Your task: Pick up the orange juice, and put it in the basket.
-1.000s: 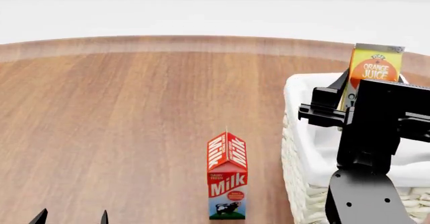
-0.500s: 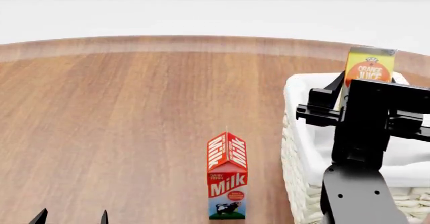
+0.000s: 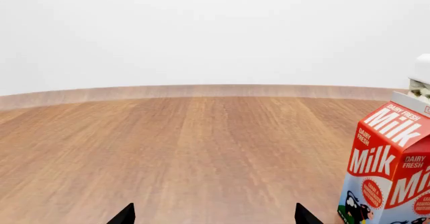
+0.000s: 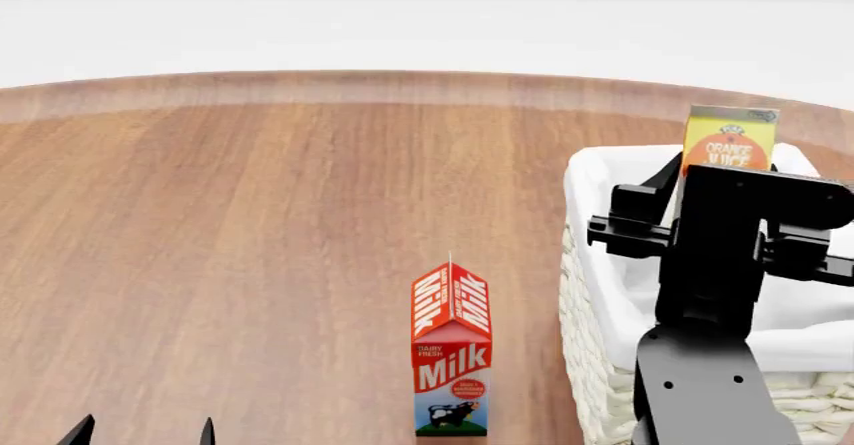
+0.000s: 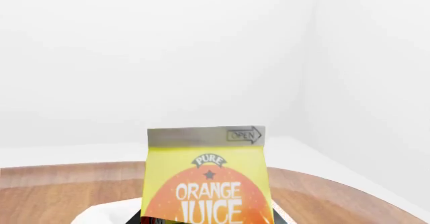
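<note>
right gripper (image 4: 707, 190) is over the basket (image 4: 597, 265) w/ the orange juice (image 4: 729, 143) clamped in it. from the head cam only the top bit of the carton pokes up behind the black wrist block, upright, label facing the cam, above the basket's far side. can't see the carton's bottom, so can't tell if it's touching the liner or hanging above it. right wrist cam has the carton in the lower middle: grey top seam w/ an "open" arrow, "pure orange juice" on the yellow/orange front, fingers barely in shot at the very bottom edge.

basket sits on the right side of the wood table (image 4: 267, 245), white wicker w/ cloth folded over the rim; the arm covers a good chunk of it.

milk carton (image 4: 451, 350) stands upright on the table just left of the basket, not touching it.

left gripper (image 4: 144, 431) is low at the near left edge, only two black fingertips showing, apart, nothing between them. left wrist cam shows the same thing, tips spread over bare wood, milk carton off to one side.
</note>
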